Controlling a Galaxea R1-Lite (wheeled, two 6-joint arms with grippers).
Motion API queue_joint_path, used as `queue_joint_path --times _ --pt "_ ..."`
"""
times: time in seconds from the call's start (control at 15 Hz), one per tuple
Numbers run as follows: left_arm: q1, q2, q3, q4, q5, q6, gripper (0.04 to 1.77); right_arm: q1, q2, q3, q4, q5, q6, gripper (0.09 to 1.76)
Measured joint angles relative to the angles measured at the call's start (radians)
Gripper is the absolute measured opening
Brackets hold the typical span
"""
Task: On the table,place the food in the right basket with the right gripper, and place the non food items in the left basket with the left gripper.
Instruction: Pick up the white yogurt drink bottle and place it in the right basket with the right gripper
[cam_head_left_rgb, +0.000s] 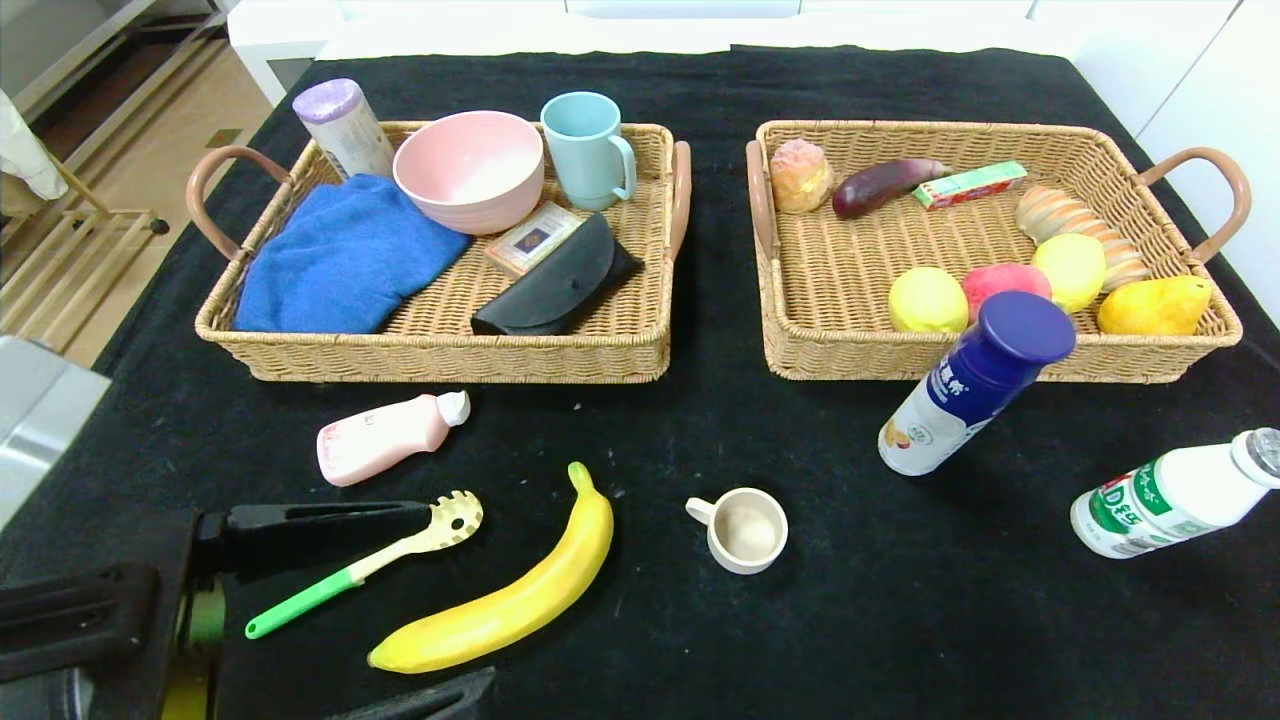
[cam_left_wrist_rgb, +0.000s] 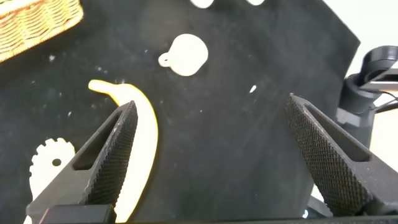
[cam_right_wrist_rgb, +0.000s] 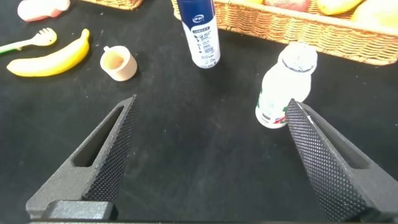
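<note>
On the black table (cam_head_left_rgb: 700, 620), the banana (cam_head_left_rgb: 510, 600), pasta spoon (cam_head_left_rgb: 365, 565), small cup (cam_head_left_rgb: 745, 530), pink bottle (cam_head_left_rgb: 385, 437) and two drink bottles, blue-capped (cam_head_left_rgb: 975, 385) and green-labelled (cam_head_left_rgb: 1175, 497), lie before the left basket (cam_head_left_rgb: 440, 340) and right basket (cam_head_left_rgb: 990, 355). The left gripper (cam_left_wrist_rgb: 211, 155) hovers near the banana and spoon, jaws spread wide and empty. The right gripper (cam_right_wrist_rgb: 208, 155) hangs near the green-labelled bottle, jaws likewise spread.

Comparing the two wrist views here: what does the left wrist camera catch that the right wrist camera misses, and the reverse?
Only the left wrist view shows the left gripper, fingers spread wide above the black cloth.

Only the right wrist view shows the open right gripper, the pink bottle and the right basket.

Both show the banana, the small white cup, the slotted spoon and at least the bases of the blue-capped bottle and the white bottle with the green label.
</note>
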Motion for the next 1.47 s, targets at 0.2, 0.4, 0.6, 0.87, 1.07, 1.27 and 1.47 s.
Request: queue_joint_path --times 0.2,0.4,0.6,0.87,1.07,1.27,1.47 --pt "-0.003 0.011 0.004 0.000 0.001 0.002 1.72 0.008 0.050 -0.024 -0.003 0.014 0.000 1.71" --pt "-0.004 0.017 0.006 0.000 0.001 0.002 1.72 0.021 0.113 -0.027 -0.036 0.009 0.000 1.71" --pt "-0.004 0.020 0.006 0.000 0.001 0.011 1.72 0.070 0.157 -0.027 -0.053 -0.037 0.000 1.71" --pt "-0.007 0.021 0.006 0.001 0.001 0.011 1.72 0.086 0.207 -0.020 -0.113 -0.088 0.000 1.71" --pt "-0.007 0.021 0.007 0.002 0.001 0.012 1.72 0.087 0.207 -0.014 -0.109 -0.128 0.000 1.71" --pt "-0.007 0.021 0.007 0.002 0.001 0.012 1.72 0.089 0.180 -0.001 -0.080 -0.142 0.009 1.71" --pt "-0.013 0.022 0.009 0.005 0.002 0.013 1.72 0.088 0.164 0.003 -0.073 -0.249 0.022 1.71"
